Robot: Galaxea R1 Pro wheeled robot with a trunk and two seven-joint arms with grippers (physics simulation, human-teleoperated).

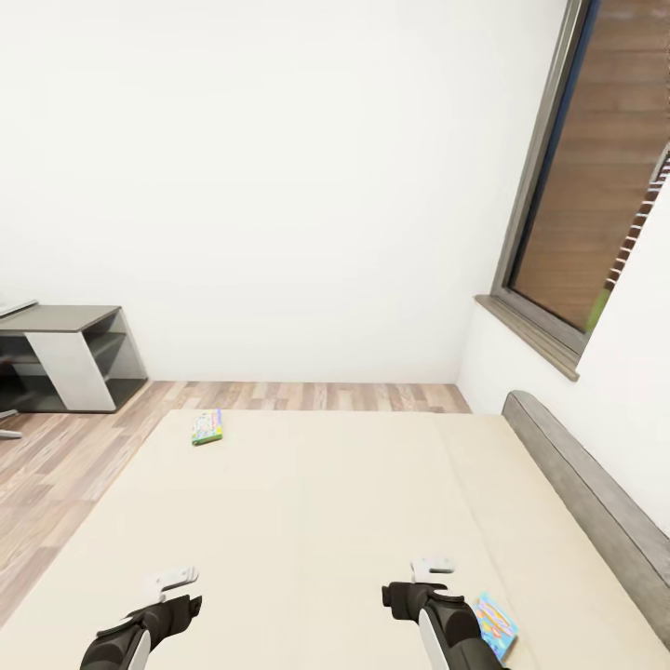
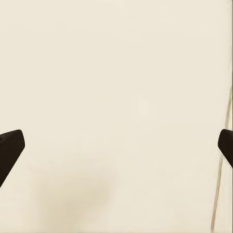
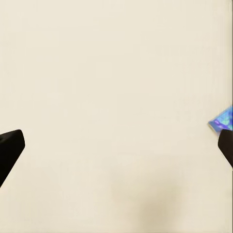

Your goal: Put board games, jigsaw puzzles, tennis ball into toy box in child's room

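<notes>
Head camera first: the robot is parked at the bed (image 1: 372,502) with both arms out low over the mattress. The left fingers (image 1: 173,582) and right fingers (image 1: 433,565) both hang above bare fabric with nothing between them. The small blue game box (image 1: 494,625) lies just beside the right arm, on its outer side toward the headboard (image 1: 586,484), so I'd go for that one first: slide the right fingers sideways over it, then straight down so they straddle the box's edges. The green-edged game box (image 1: 207,427) sits well ahead of the left fingers near the far edge of the bed, a long stretch, probably needs the base moved. A dark grey shelf unit (image 1: 70,358) stands off against the wall, not in the way. Left wrist cam: fingers (image 2: 10,150) spread wide, plain mattress between them. Right wrist cam: fingers (image 3: 10,148) spread wide too, and a corner of the blue box (image 3: 222,120) peeks just beside one fingertip, outside the gap.
</notes>
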